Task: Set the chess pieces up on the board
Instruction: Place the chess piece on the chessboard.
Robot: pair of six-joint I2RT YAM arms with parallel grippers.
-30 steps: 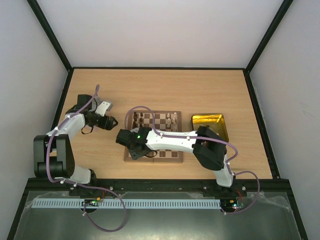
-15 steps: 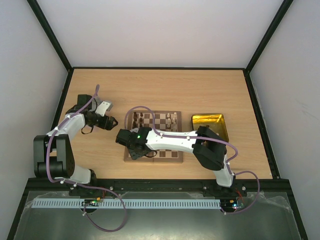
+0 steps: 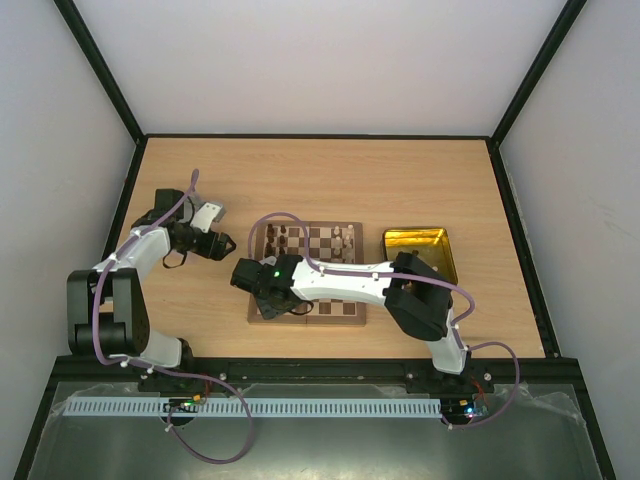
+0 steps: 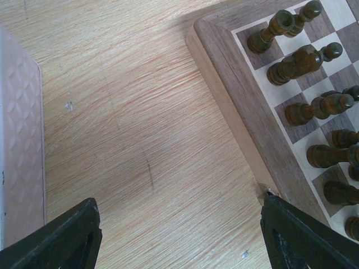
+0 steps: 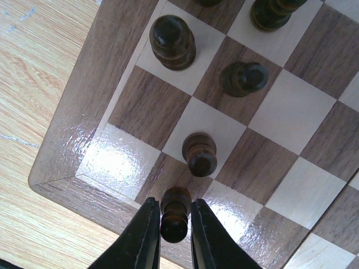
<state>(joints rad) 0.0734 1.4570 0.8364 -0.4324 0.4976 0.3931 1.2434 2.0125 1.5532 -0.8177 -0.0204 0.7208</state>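
The board [image 3: 312,319] lies mid-table, with dark pieces [image 3: 278,238] on its far left squares and cream pieces [image 3: 345,240] on its far right ones. My right gripper [image 3: 268,302] hangs over the board's near left corner [image 5: 73,140]. Its fingers [image 5: 147,235] stand slightly parted either side of a dark pawn [image 5: 175,216], which stands upright on a dark square by the border. A second dark pawn [image 5: 199,153] stands one square further in. My left gripper [image 4: 178,207] is wide open over bare table left of the board edge [image 4: 235,101], holding nothing. Several dark pieces [image 4: 300,61] stand there.
A shiny gold tin tray [image 3: 420,247] sits right of the board. A pale textured surface shows at the left edge of the left wrist view. Black frame rails edge the table.
The right gripper's fingers have parted slightly around the dark pawn. Neither arm has visibly shifted.
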